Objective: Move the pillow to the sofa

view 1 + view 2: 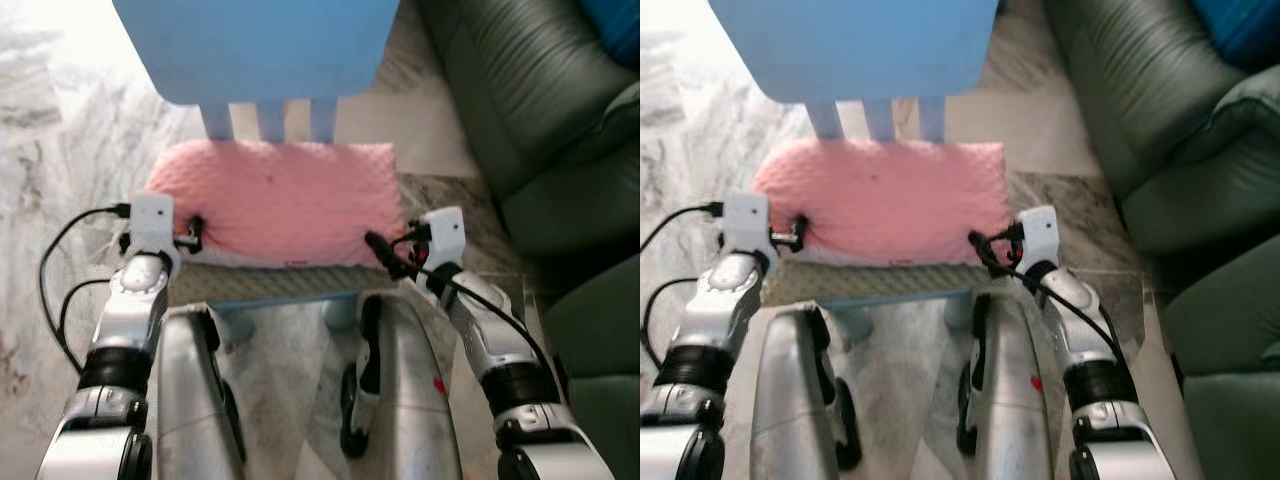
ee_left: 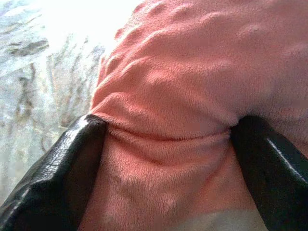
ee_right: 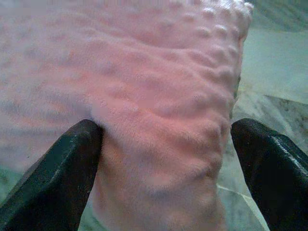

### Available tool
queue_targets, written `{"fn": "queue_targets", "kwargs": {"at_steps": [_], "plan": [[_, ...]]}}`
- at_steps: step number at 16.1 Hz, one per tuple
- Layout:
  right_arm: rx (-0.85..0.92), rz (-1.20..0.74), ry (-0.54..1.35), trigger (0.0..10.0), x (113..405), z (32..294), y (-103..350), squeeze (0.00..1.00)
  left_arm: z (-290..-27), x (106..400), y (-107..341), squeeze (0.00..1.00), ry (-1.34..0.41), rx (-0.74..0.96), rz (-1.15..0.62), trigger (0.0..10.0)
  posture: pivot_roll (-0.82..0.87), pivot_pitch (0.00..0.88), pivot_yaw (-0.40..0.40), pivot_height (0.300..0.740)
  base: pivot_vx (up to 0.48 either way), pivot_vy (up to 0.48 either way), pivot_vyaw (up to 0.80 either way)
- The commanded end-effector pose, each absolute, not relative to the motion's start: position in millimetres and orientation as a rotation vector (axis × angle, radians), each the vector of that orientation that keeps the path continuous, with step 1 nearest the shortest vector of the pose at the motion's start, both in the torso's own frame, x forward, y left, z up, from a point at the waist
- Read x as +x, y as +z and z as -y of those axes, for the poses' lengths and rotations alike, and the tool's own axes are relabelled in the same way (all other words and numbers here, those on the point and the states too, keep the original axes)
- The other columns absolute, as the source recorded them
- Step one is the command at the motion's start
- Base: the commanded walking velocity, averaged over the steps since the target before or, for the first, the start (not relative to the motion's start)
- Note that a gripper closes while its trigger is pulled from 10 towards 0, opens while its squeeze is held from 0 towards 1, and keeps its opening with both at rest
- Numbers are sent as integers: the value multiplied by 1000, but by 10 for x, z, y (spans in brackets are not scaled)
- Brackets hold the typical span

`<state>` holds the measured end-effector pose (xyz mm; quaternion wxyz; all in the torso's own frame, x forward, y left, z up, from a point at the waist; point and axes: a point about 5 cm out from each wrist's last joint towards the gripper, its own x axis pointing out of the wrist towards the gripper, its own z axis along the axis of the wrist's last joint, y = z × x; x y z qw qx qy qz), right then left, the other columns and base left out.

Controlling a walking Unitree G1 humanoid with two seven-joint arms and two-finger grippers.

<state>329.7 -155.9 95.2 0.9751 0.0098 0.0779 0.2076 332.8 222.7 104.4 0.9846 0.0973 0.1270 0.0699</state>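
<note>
A: Report end-effector status, nearest items first.

B: Left gripper (image 1: 193, 232) is at the near left corner of the pink pillow (image 1: 280, 200). In the left wrist view its two black fingers (image 2: 57, 178) press into the fabric from both sides, with a fold bunched between them — closed on the pillow.

A: And the other side?

B: Right gripper (image 1: 385, 252) is at the near right corner. In the right wrist view its fingers (image 3: 57, 178) are spread wide and straddle the pillow's end; one finger touches the fabric, the other stands clear of it. No grip is established.

A: Location of the pillow?

B: It lies flat on the seat of the blue chair (image 1: 255, 45), on a pale textured seat pad (image 1: 270, 282). Beyond, to the right, stands the dark green sofa (image 1: 530, 100) — well apart from the pillow, on the marble floor (image 1: 60, 170).
</note>
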Motion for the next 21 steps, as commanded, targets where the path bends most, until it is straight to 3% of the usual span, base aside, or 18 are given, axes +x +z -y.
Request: {"fn": "queue_targets", "kwargs": {"at_steps": [1, 5, 10, 15, 17, 21], "plan": [[34, -157, 411, 10000, 3237, 1608, 904, 0, -2333, 3229, 1042, 0, 200, 200, -269, 10000, 8, 344, -78, 490, 0, 0, 0], [76, -136, 416, 10000, 3225, 1598, 936, 0, -2339, 2994, 1075, 0, 239, 186, -277, 10000, 21, 330, -84, 470, 0, 0, 0], [126, -17, 438, 10000, 3255, 1612, 1314, 0, -2592, 2581, 1391, 0, 468, 247, -116, 10000, 41, 304, -98, 470, 0, 0, 0], [132, -91, 457, 10000, 3040, 1655, 1164, 0, -2262, 2214, 1249, 0, 403, 220, -214, 10000, 47, 277, -108, 470, 0, 0, 0], [141, -117, 460, 10000, 2969, 1639, 1093, 0, -2213, 2317, 1322, 0, 388, 194, -156, 10000, 48, 268, -109, 470, 0, 0, 0], [158, -117, 472, 10000, 3172, 1532, 1136, 0, -2194, 2785, 1481, 0, 323, 200, -65, 10000, 41, 260, -101, 470, 0, 0, 0]]}}
